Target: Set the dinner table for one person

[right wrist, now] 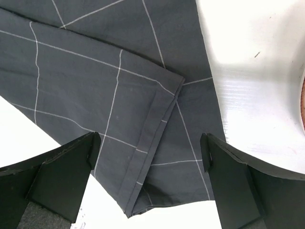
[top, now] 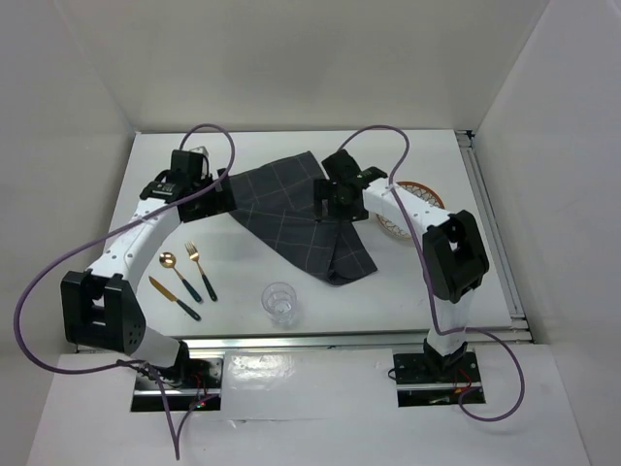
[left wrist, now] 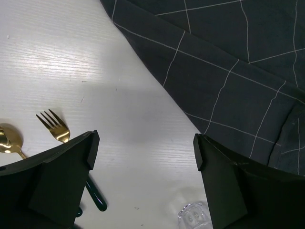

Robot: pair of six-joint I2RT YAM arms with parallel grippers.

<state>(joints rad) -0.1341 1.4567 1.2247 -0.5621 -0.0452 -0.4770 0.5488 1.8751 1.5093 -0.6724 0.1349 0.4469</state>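
1. The white bench (top: 233, 274) spans the whole workspace, carrying everything
2. Left end effector (left wrist: 143, 148) hangs wide and empty beside the dark grid cloth's (top: 291, 209) left edge
3. Right end effector (right wrist: 150, 148) gapes empty over its folded hem, probably to spread it as a placemat
4. Fork (top: 201, 272), spoon (top: 182, 280), knife (top: 175, 299) and glass (top: 279, 303) wait near the front, apart from the cloth

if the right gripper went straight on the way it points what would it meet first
Probably the dark grey grid-lined cloth: its folded hem lies straight ahead, between the open fingers of the right gripper. How far off it is, the pictures do not settle.
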